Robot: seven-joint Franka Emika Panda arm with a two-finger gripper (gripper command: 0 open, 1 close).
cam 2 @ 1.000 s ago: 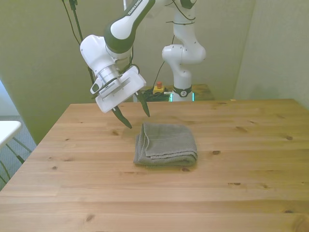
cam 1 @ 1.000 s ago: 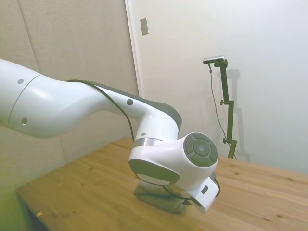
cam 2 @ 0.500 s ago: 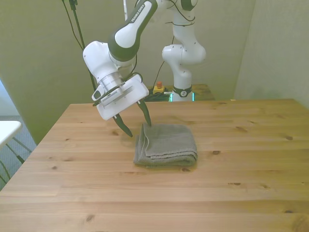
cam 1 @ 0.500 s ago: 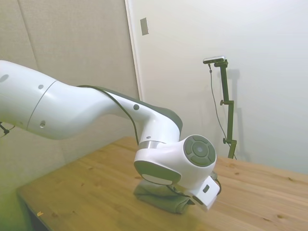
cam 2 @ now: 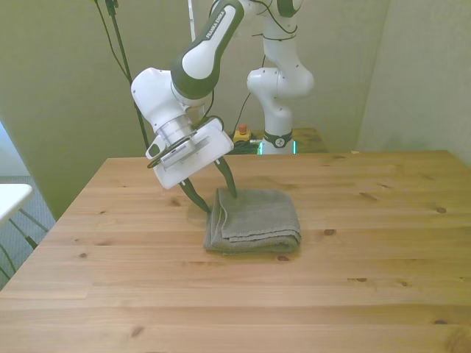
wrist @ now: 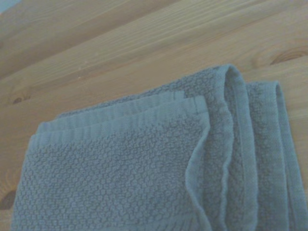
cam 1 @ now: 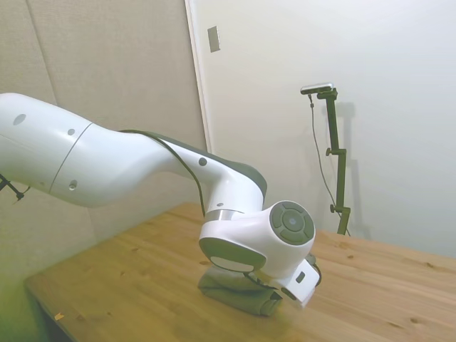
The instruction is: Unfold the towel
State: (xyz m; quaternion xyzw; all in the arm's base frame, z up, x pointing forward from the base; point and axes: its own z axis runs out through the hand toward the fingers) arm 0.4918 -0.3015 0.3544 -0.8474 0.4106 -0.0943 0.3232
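Front view: towel (cam 2: 254,220) folded, squarish

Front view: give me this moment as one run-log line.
phase: approach | gripper: open, fingers straddling towel's corner at front view's left | towel: folded, flat on table | grasp: not yet closed

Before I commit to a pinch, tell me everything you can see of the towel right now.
The towel is grey-green terry with a nubbly weave and hemmed borders, folded into a thick, roughly square pad lying flat on the table. The wrist view shows several stacked layers, their edges staggered along one side. The open claw is at its far corner on the front view's left, one finger over the cloth, the other just outside it; whether either touches is unclear. Nothing else is on it.
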